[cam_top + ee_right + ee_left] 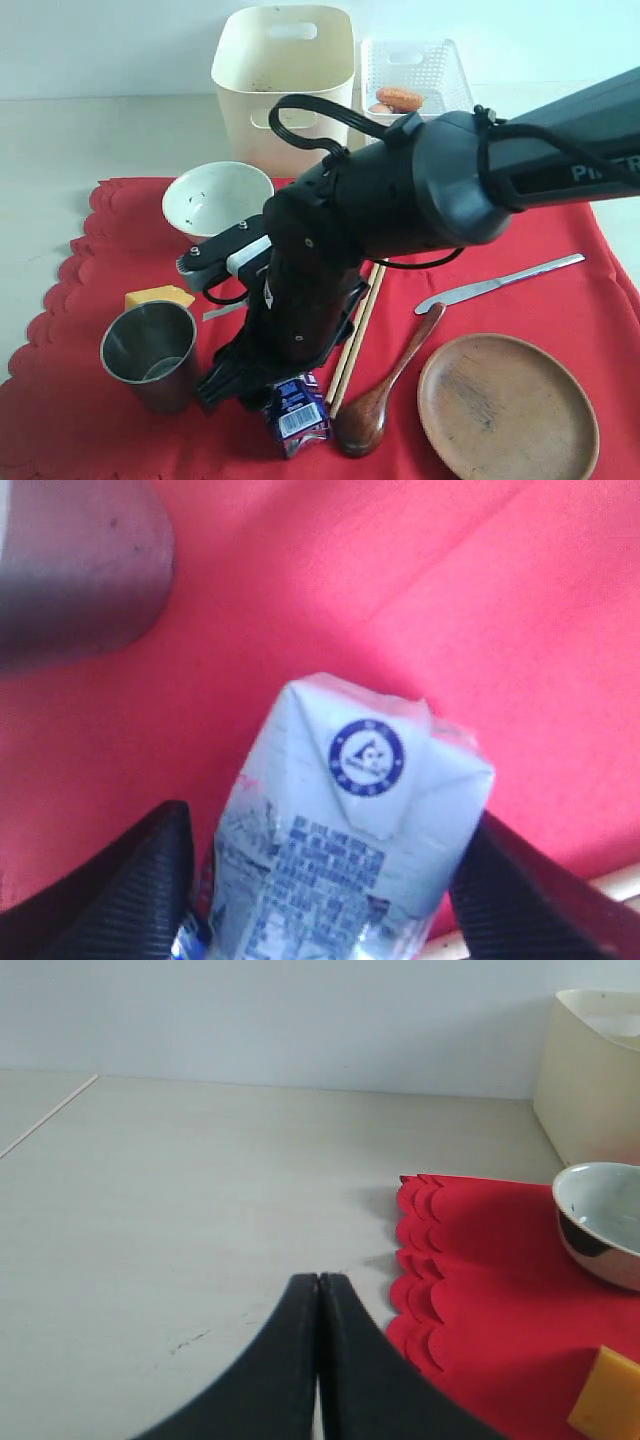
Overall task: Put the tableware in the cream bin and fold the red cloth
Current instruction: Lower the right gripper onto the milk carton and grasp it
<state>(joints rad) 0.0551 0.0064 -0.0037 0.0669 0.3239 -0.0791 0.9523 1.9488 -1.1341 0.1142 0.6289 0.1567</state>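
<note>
Spread flat over the table (60, 140), the cloth (560, 300), scalloped edge at the left, near edge cut off by the frame. All lying on it: bowl (215, 198) at the back left; cup (150, 350) upright at the front left; knife (500, 284), spoon (385, 395) and plate (507, 405) at the right; chopsticks (358, 335) in the middle, far ends hidden behind the right arm (430, 190). At the cloth's far edge the bin (240, 110), base partly hidden by that arm, with the basket (440, 75) just beside it holding something orange (399, 98), too small to name. Between bowl and cup a yellow block (158, 296), partly covered. Under the arm a pale strip (222, 312), not to be made out. Low over the carton (297, 415), the right gripper (325, 900), fingers spread to either side and close against it; squeezing or only flanking, cannot tell. Shown only by its wrist view, the left gripper (319, 1290), fingers pressed together, over bare table just beside the scalloped edge.
</note>
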